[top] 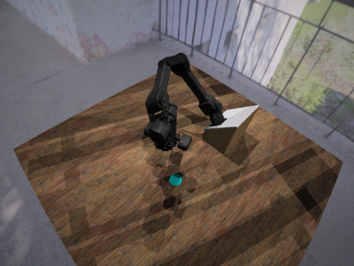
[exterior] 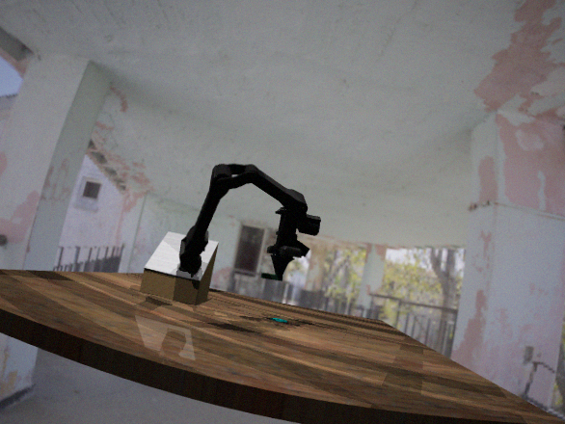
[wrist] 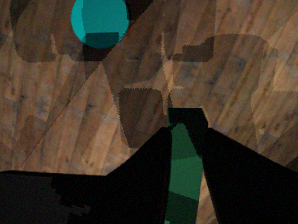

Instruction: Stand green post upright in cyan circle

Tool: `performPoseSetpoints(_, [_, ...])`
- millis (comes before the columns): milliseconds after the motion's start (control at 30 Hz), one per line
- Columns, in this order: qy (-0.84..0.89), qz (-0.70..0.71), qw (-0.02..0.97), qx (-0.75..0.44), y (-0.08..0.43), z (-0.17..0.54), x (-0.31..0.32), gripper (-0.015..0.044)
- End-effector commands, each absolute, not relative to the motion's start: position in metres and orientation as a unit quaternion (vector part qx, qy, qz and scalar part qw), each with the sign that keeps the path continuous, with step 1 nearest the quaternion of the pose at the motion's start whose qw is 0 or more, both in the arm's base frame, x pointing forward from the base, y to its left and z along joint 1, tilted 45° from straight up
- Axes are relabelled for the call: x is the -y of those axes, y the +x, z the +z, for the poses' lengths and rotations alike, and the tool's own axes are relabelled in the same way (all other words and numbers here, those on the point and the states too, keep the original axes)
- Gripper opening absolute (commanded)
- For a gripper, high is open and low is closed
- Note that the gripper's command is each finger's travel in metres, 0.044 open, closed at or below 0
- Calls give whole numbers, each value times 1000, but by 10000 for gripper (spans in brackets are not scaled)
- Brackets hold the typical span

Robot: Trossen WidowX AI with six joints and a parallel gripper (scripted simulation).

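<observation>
The green post [exterior: 269, 276] [wrist: 186, 172] is off the table, held between the fingertips. In the exterior view it looks roughly level, sticking out to the left of the fingers; in the top view it is hidden behind the gripper. My gripper [exterior: 280, 277] [wrist: 185, 136] is shut on the green post and points down, well above the table. The flat cyan circle [top: 175, 179] [exterior: 279, 320] [wrist: 100, 17] lies on the table below the gripper; in the wrist view it is at the upper left, away from the fingertips. Shadow covers part of it.
The arm's base stands on a wedge-shaped block with a white sloping top [top: 241, 115] [exterior: 164, 255], to the right of the gripper in the top view and to the left in the exterior view. The wooden table [top: 121, 211] [exterior: 337, 366] has dark shadows across it.
</observation>
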State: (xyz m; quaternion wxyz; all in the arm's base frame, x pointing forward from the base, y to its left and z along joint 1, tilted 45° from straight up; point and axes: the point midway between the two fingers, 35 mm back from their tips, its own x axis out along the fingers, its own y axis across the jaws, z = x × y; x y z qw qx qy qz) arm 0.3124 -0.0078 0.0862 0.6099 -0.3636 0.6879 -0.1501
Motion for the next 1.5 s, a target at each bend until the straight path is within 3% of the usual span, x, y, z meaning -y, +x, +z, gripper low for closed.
performPoseSetpoints(0, [-391, -115, 593, -694, 318, 80, -1, 23])
performPoseSetpoints(867, [-576, 125, 411, -695, 340, 24, -55, 23])
performPoseSetpoints(1467, [-545, 161, 428, -703, 335, 16, -49, 23])
